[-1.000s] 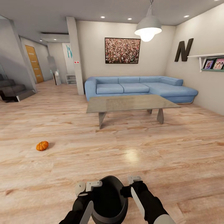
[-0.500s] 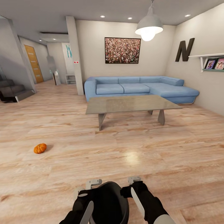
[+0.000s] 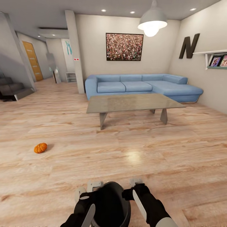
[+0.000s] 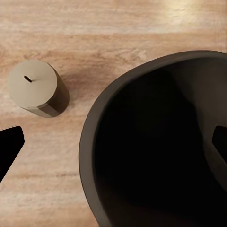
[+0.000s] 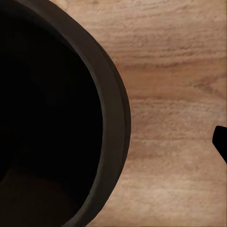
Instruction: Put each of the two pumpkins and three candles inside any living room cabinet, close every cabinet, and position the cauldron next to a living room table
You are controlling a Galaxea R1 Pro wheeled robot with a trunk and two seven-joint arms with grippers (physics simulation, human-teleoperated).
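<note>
Our left gripper (image 3: 89,188) and right gripper (image 3: 136,185) each straddle the cauldron (image 3: 111,204) rim, fingers spread. A candle (image 4: 38,90) stands beside it; a pumpkin (image 3: 40,148) lies far left, the table (image 3: 132,103) ahead.

One pumpkin (image 3: 40,148), one candle (image 4: 38,89), one cauldron (image 3: 111,203), one table (image 3: 132,103), seemingly one sofa (image 3: 138,86).

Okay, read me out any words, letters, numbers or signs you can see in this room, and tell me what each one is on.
"N": a large dark letter mounted on the right-hand wall, above the shelf.
Framed pictures on that shelf: too small to read.
Small white plate with red marks on the pillar: too small to read.
Teal shape on the far wall panel: not readable as text.
Large wall picture: a speckled pattern, no text.
</note>
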